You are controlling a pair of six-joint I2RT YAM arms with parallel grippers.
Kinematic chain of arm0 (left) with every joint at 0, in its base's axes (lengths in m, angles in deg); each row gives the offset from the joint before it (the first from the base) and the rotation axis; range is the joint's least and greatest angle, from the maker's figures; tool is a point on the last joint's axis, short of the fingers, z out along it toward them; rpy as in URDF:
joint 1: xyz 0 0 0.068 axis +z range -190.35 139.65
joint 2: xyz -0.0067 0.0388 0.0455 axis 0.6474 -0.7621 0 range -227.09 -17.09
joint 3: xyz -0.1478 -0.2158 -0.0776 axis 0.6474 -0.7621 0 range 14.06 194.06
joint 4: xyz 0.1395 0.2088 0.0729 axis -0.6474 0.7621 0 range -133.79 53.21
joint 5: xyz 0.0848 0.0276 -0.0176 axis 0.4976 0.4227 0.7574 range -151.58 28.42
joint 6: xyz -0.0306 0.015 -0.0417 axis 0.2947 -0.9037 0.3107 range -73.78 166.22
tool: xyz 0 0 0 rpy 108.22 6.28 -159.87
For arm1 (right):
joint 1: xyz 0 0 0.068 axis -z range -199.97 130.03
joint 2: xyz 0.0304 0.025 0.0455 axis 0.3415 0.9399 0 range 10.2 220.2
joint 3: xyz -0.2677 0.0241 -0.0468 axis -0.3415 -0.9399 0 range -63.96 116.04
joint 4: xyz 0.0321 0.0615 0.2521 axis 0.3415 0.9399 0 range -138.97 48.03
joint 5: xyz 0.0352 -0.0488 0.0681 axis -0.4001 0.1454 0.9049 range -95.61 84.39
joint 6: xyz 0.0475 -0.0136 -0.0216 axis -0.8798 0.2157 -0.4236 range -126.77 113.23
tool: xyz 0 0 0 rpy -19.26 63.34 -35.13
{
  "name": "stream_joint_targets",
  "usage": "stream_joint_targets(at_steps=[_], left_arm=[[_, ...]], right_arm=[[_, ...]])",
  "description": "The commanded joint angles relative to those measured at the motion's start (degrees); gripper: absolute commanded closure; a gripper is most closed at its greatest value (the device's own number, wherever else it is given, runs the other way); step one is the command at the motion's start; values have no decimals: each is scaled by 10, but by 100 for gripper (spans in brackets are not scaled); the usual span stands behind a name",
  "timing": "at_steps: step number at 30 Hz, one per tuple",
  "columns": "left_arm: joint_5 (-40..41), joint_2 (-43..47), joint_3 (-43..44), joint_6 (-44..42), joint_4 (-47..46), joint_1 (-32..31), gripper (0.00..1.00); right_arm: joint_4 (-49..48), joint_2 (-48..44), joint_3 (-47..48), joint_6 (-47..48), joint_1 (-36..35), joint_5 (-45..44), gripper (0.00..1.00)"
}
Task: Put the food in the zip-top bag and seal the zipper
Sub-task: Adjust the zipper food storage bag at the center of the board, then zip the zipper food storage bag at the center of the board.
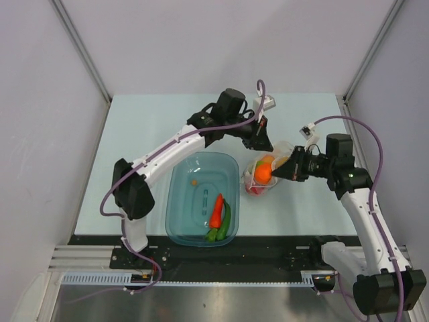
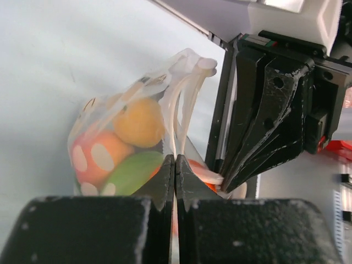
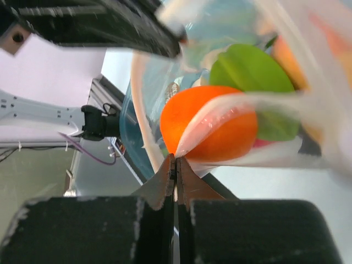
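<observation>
Left claw (image 2: 175, 160) is pressed together on the pale zipper strip (image 2: 179, 110) of the clear bag (image 1: 267, 180). The right claw (image 3: 175, 160) pinches the bag's film from the other side. The bag sits between them just right of the teal tub (image 1: 175, 181) and holds an orange (image 3: 209, 129), a peach (image 2: 142, 122) and a green piece (image 2: 135, 171). A red pepper (image 1: 216, 210) and a green pepper (image 1: 226, 218) lie in the tub.

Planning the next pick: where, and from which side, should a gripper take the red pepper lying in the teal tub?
Grip the red pepper across its thick middle, coming straight down. It lies flat in the tub, whose walls block side approaches. The green pepper lies close along its right side, so one finger will likely have to wedge between them.
</observation>
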State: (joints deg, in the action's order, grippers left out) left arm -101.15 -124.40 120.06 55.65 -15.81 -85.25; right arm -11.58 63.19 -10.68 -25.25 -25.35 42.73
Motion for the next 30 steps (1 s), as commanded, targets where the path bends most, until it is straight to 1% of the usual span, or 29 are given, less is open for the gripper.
stream_joint_targets(at_steps=[1,6,7,9,10,11,12,14,15,19,21,23,24,28,30], left_arm=[[-46,-27,14,63,-32,-5,100],[-48,-35,25,49,-7,-4,99],[-47,-33,24,41,2,-4,93],[-44,-32,24,24,17,-3,87],[-42,-30,20,17,33,0,81],[-40,-18,13,8,37,5,77],[-38,-9,4,-4,35,10,72],[-28,25,-39,-14,23,19,66],[-5,33,-50,-33,26,21,59],[10,67,-83,-115,59,21,49],[13,82,-100,-136,63,20,45],[20,88,-109,-142,62,17,43],[27,90,-113,-143,61,14,40],[63,83,-113,-158,56,-12,39],[62,78,-111,-165,53,-21,38]], right_arm=[[-81,17,-8,-33,-24,-44,100],[-105,11,-22,-44,-28,-65,100],[-104,9,-21,-41,-24,-68,100],[-103,6,-15,-39,-17,-68,100],[-100,4,-12,-38,-8,-66,100],[-95,3,-9,-36,-4,-65,100],[-91,1,-5,-32,-1,-64,100],[-74,-4,-3,-23,6,-61,100],[-68,-7,-5,-20,8,-62,100],[-45,-14,-12,-8,13,-63,100],[-45,-12,-14,-5,13,-61,100],[-47,-9,-16,-6,13,-58,100],[-47,-8,-16,-5,13,-58,100],[-46,-7,-12,-8,17,-37,100],[-46,-10,-12,-17,20,-24,100]])
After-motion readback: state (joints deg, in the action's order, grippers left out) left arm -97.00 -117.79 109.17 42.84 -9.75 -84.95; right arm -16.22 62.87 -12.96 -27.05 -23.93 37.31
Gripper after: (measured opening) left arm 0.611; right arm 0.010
